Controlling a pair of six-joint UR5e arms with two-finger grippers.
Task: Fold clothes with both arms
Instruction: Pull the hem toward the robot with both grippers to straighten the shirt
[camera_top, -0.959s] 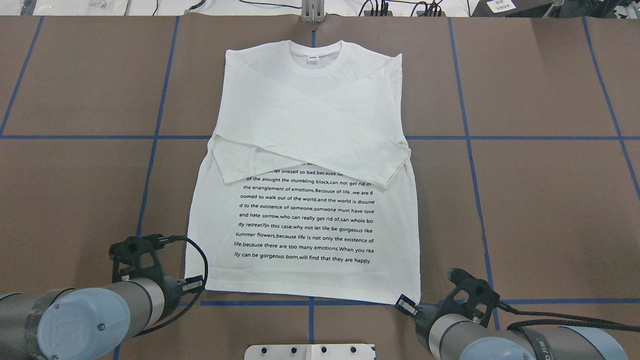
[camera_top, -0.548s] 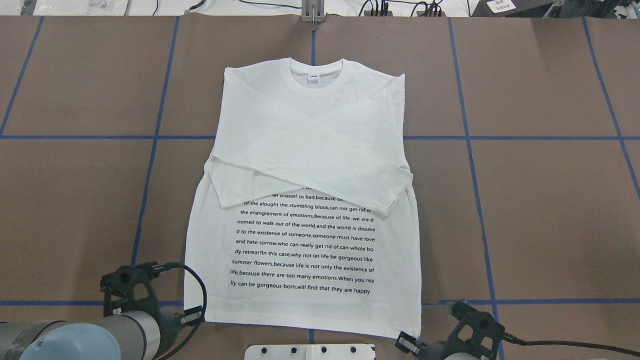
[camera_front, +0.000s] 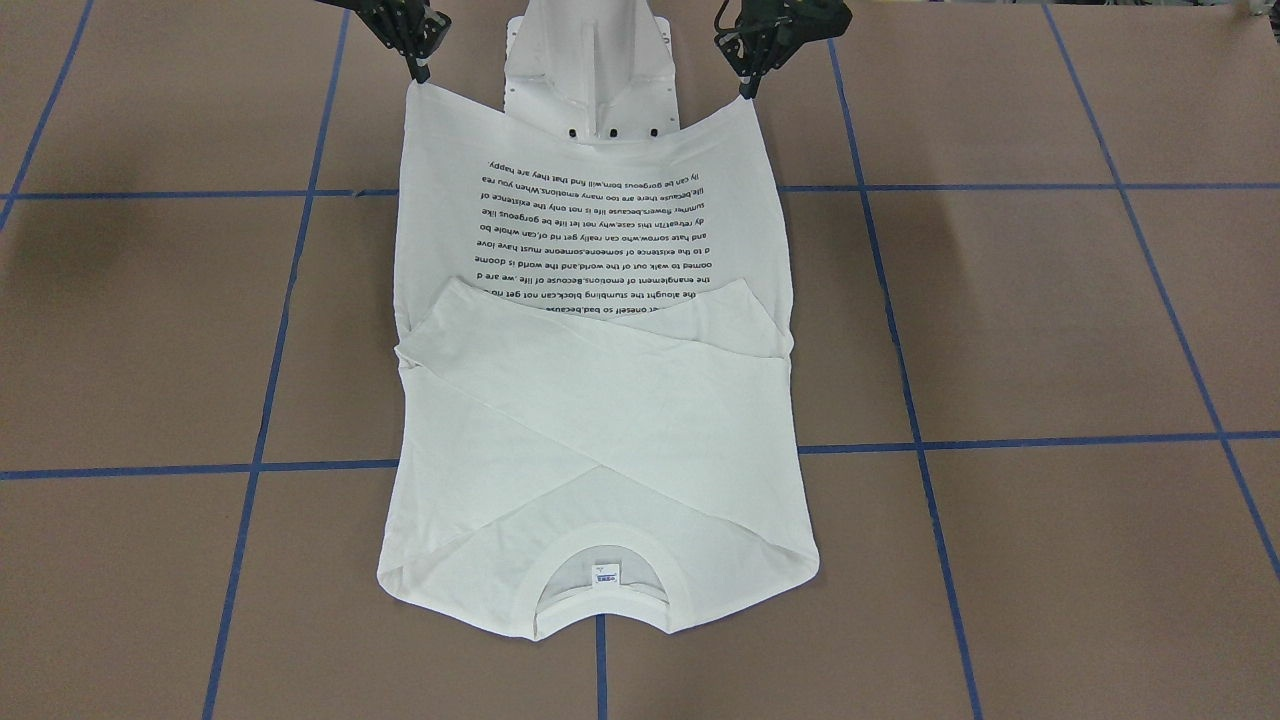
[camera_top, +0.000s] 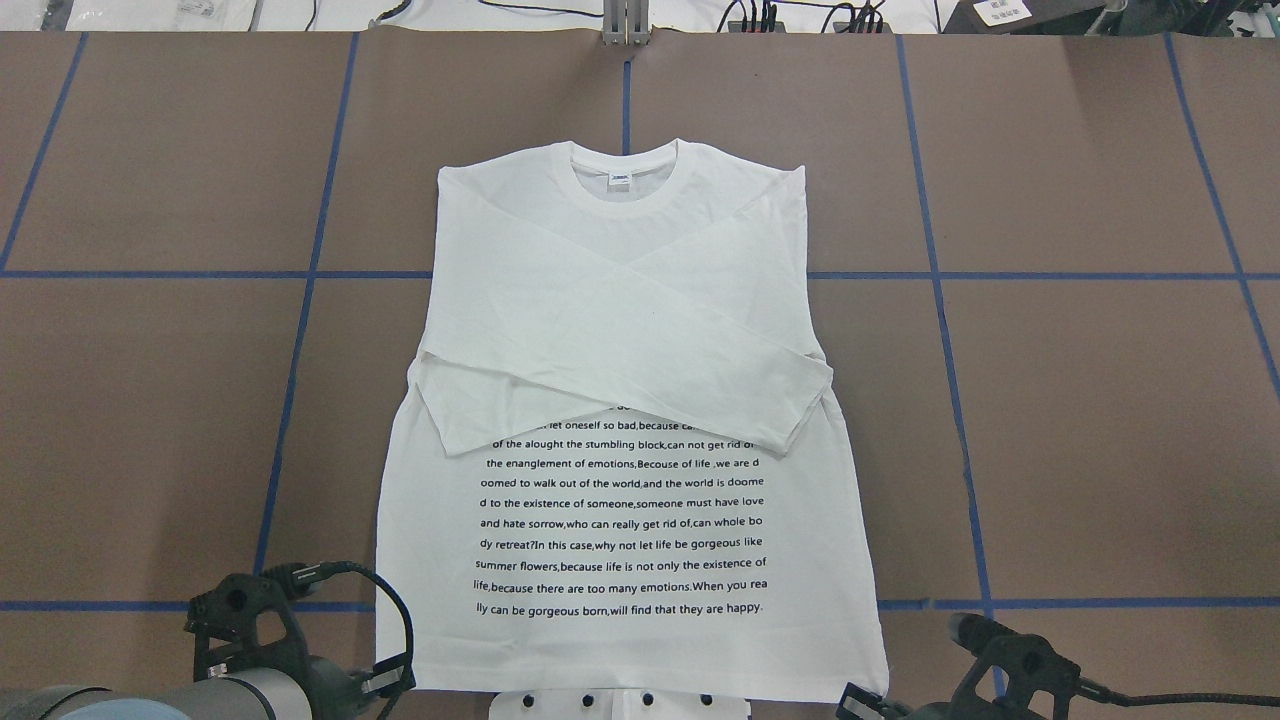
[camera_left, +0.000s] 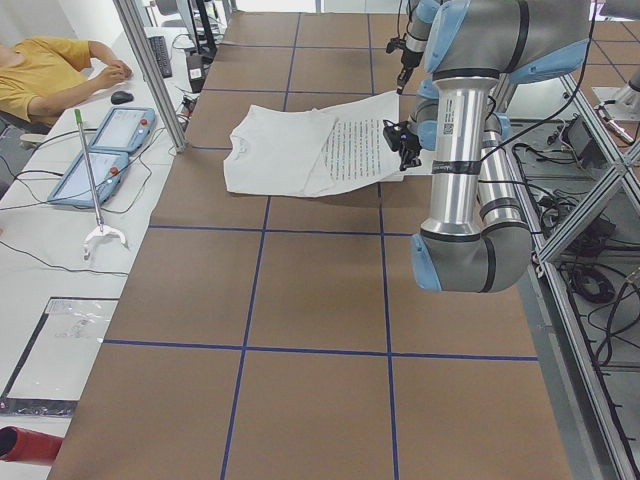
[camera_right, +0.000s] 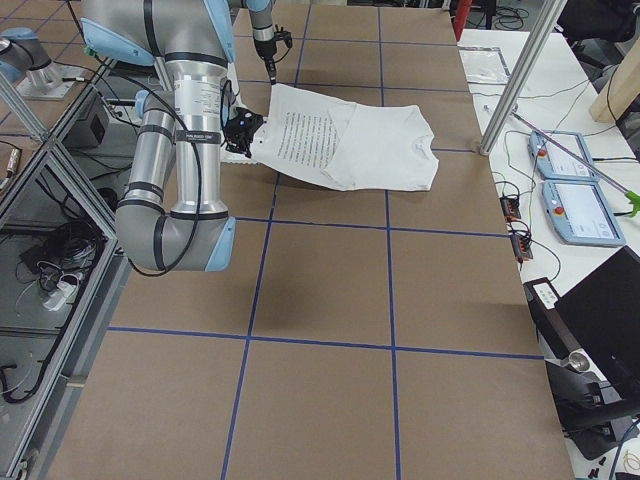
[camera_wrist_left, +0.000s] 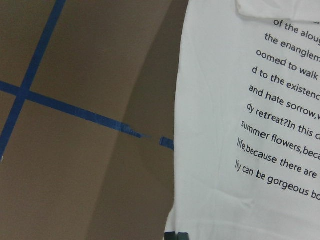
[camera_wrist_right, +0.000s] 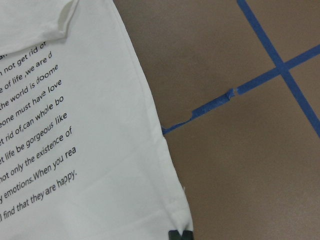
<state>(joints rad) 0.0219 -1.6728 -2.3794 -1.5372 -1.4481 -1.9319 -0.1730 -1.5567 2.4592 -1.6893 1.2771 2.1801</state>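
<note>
Brown taped table (camera_top: 1100, 450) under white shirt (camera_top: 620, 330), lying flat with long axis from robot base (camera_front: 590, 60) to far edge, collar (camera_top: 622, 180) farthest. Left gripper (camera_front: 745, 92) clamped on one near hem corner, right gripper (camera_front: 420, 72) on the other, hem (camera_front: 590, 142) slightly lifted. Likely next: carry both corners straight forward toward collar, evenly.
</note>
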